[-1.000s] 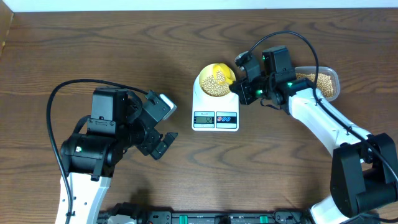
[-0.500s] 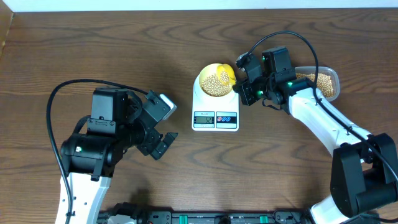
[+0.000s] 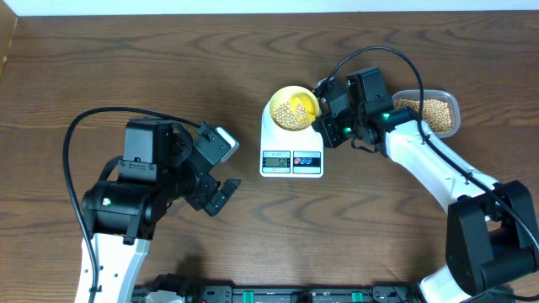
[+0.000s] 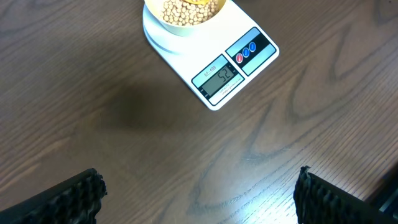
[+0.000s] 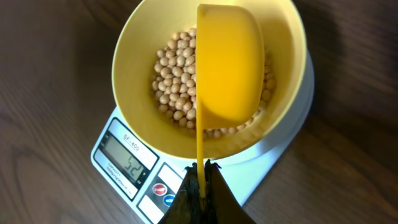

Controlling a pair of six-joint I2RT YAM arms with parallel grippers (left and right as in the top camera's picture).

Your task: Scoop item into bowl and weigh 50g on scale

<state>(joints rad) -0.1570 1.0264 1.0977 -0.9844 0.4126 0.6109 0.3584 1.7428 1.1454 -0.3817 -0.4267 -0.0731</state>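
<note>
bowl [image 3: 274, 101] of beans [image 3: 295, 114] on scale [image 3: 290, 160] | right hand [image 3: 321, 104] beside bowl | left hand [image 3: 225, 171] apart

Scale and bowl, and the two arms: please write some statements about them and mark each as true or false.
1. The bowl stands on the scale. True.
2. The bowl is empty. False: beans lie in it.
3. The right pincer is shut on the handle of the yellow spoon. True.
4. The left pincer grips the scale. False: it is open, holds nothing and is apart from the scale.
5. The clear tub stands on the robot's left of the scale. False: it stands on the right.
</note>
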